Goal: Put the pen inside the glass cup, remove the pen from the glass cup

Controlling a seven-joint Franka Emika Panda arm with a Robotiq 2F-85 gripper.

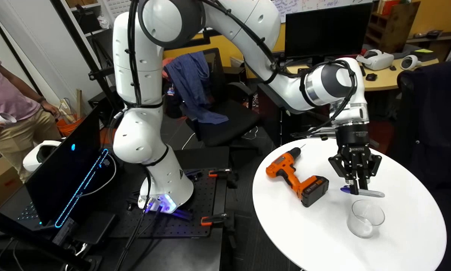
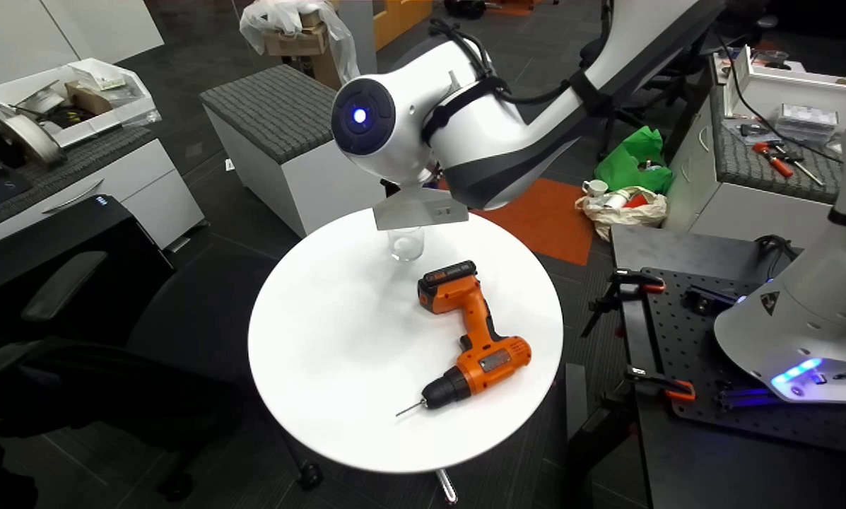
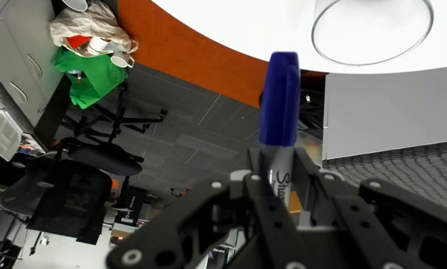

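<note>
- Since the pen (image 3: 279,129) sits outside the cup (image 1: 361,223), I'd call the grasp done, insert and removal both left.
- Caveat: after a removal it could look the same. Can't confirm either way.
- Tool (image 1: 358,187) is pinching the pen by its pale barrel, blue end poking out one side.
- Pen is nearly level, apparently off the tabletop (image 1: 312,235), near the cup; wrist view has blue end and rim apart.
- Cup is upright on the tabletop, no pen in it.
- If insert is pending: tip pen toward upright, line up over the mouth, lower, then pull back out.
- Count, task: 1 pen, 1 cup, 1 tool.
- Count, rest: 1 tabletop, 1 drill (image 2: 476,318) lying flat on it; 2 clamps (image 1: 217,219) at the edge of the dark bench (image 1: 172,252); 1 person (image 1: 10,88), cut off at the edge of an exterior view.
</note>
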